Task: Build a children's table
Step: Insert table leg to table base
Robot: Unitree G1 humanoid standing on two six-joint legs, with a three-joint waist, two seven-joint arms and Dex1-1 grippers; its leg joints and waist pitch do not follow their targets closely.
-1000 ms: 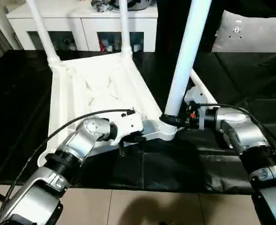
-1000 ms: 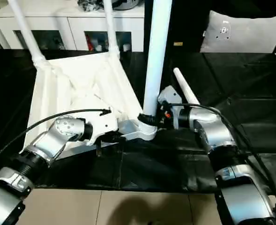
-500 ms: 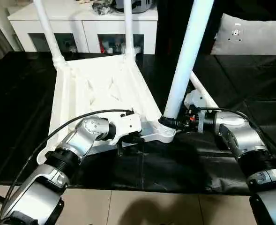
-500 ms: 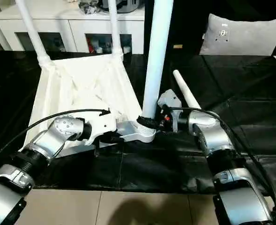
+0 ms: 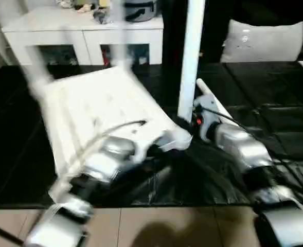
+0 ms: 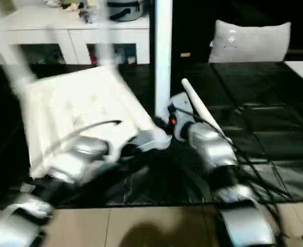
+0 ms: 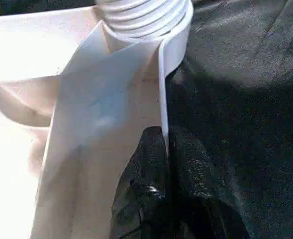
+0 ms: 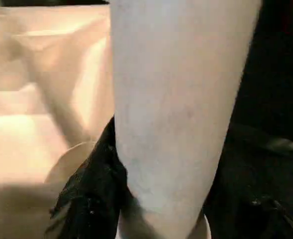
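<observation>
Tabletop upside down on black mat, near centre-left. My left gripper pinches its thin rim wall; right gripper clasps upright leg above near-right socket. Plastic looks light, stiff, slippery; I'd hold low.

White plastic square table top lies underside up on black sheet; white tapered round leg stands upright in its near corner socket; another white leg lies just beside
</observation>
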